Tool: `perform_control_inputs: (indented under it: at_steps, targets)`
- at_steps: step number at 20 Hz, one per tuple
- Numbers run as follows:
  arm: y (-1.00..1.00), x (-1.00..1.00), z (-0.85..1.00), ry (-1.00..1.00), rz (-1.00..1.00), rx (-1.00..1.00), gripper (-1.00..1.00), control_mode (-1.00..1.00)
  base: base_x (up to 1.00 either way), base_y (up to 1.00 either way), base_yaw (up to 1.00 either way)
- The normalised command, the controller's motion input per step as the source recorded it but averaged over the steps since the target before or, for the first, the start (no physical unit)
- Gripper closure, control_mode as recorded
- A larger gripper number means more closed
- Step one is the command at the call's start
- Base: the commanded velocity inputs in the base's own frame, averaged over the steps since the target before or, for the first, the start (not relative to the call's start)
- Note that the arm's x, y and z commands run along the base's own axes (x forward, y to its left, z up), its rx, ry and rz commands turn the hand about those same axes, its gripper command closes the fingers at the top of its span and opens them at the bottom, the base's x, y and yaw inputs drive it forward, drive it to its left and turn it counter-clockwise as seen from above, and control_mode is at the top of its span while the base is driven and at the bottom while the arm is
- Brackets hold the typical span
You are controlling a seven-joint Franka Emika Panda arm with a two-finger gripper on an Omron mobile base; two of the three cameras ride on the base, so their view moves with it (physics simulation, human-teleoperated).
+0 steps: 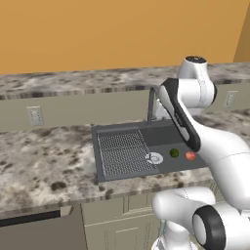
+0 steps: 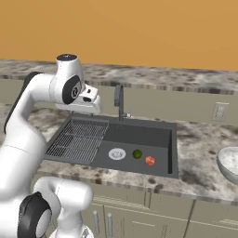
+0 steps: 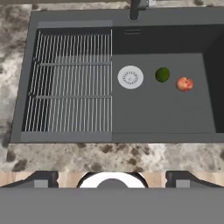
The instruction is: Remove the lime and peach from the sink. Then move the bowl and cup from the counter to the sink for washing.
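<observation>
Evidently at the outset: both fruits lying in the sink [image 3: 205, 113], nothing lifted out. Jaws [image 3: 112, 178] spread wide apart, gripping nothing, poised high over the front edge of the basin and looking straight down, probably so as to take in the whole basin before choosing a first target. Lime [image 3: 162, 74] resting on the flat basin floor just right of the round drain [image 3: 130, 77] in the hand view: small, dark green, matte, ball-shaped. Peach [image 3: 184, 83] just beside it, farther from the drain, close but not touching: orange-red with a paler patch, about lime-sized. Both round, so likely to roll if nudged. Ribbed drainer [image 3: 72, 81] filling the other half, bare. Bowl [image 2: 230, 163] waiting on the speckled worktop [image 2: 200, 139] to the right of the sink in the right base view: wide, silvery-white, speckled inside, partly cut off by the picture's edge.
</observation>
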Motion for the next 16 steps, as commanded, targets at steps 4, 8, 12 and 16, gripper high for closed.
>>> perform_control_inputs:
  at_steps: [4, 8, 12, 16]
  targets:
    - [-0.22, -0.26, 0.0, -0.04, 0.0, 0.02, -1.0, -1.0, 0.0, 0.0, 0.0]
    - [-0.29, -0.25, 0.0, 0.0, 0.0, 0.07, -1.0, -1.0, 0.0, 0.0, 0.0]
    - [-0.35, -0.27, 0.0, -0.06, 0.0, 0.1, -1.0, -1.0, 0.0, 0.0, 0.0]
    - [-0.38, -0.24, 0.0, -0.09, 0.0, 0.09, -1.0, -1.0, 0.0, 0.0, 0.0]
